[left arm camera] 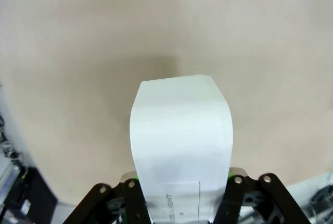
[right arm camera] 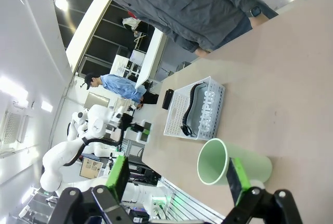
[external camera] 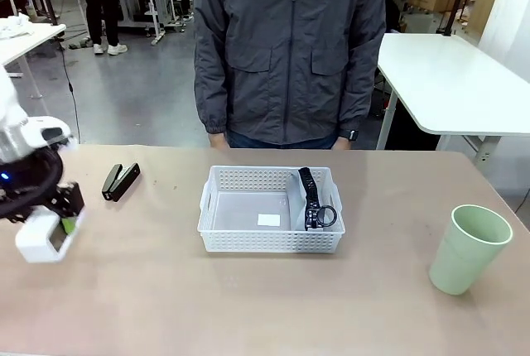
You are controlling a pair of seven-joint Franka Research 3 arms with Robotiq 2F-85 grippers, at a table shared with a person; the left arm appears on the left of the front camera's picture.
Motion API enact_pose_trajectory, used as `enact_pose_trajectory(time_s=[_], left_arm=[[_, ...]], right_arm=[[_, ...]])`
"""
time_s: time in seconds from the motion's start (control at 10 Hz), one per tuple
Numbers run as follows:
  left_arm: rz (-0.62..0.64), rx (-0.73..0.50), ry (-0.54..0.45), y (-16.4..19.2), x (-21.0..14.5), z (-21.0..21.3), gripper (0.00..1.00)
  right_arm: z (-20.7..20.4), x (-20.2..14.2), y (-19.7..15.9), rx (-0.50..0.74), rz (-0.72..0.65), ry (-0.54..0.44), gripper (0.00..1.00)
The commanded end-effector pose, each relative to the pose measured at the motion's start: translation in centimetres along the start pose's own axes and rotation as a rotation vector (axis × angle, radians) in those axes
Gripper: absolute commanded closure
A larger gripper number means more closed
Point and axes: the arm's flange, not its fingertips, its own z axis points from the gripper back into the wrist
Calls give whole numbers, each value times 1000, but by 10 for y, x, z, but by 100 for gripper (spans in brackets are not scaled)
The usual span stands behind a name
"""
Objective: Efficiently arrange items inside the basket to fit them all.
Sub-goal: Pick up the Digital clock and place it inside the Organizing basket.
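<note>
My left gripper (external camera: 56, 225) is at the table's far left, shut on the white boxy device (external camera: 37, 244), which it holds low over the tabletop. In the left wrist view the device (left arm camera: 179, 140) sticks out between the green-padded fingers (left arm camera: 130, 179). The white perforated basket (external camera: 248, 223) stands mid-table, and a black-strapped watch lies with a grey piece in its right part. A black stapler (external camera: 121, 181) lies left of the basket. The pale green cup (external camera: 468, 248) stands upright at the right. My right gripper (right arm camera: 177, 179) hangs open, well short of the cup (right arm camera: 229, 161).
A person in a grey jacket (external camera: 290, 50) stands at the far edge behind the basket, hands down by the sides. A white label (external camera: 268, 220) lies on the basket floor. Bare tabletop stretches between the basket and the cup and along the front edge.
</note>
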Motion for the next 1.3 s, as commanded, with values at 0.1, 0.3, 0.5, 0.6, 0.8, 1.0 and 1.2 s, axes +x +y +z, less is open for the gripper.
enact_pose_trajectory(time_s=[0.1, 0.3, 0.5, 0.6, 0.8, 1.0, 1.2], left_arm=[[-10, -255, -154, 20, -37, 84, 100], [-23, -401, -315, 37, -51, 102, 100], [-93, -372, -233, 45, -50, 92, 96], [-4, -368, -281, 39, -55, 118, 96], [-4, -368, -281, 39, -55, 118, 96], [-41, -320, -291, 31, -49, 111, 49], [-192, -177, -322, -36, -8, 130, 49]], right_arm=[[0, 3, 0, 15, 27, -14, 0], [0, 3, 0, 15, 27, -14, 0], [0, 3, 0, 15, 27, -14, 0], [0, 3, 0, 15, 27, -14, 0], [0, 3, 0, 15, 27, -14, 0], [0, 3, 0, 15, 27, -14, 0], [0, 3, 0, 15, 27, -14, 0]])
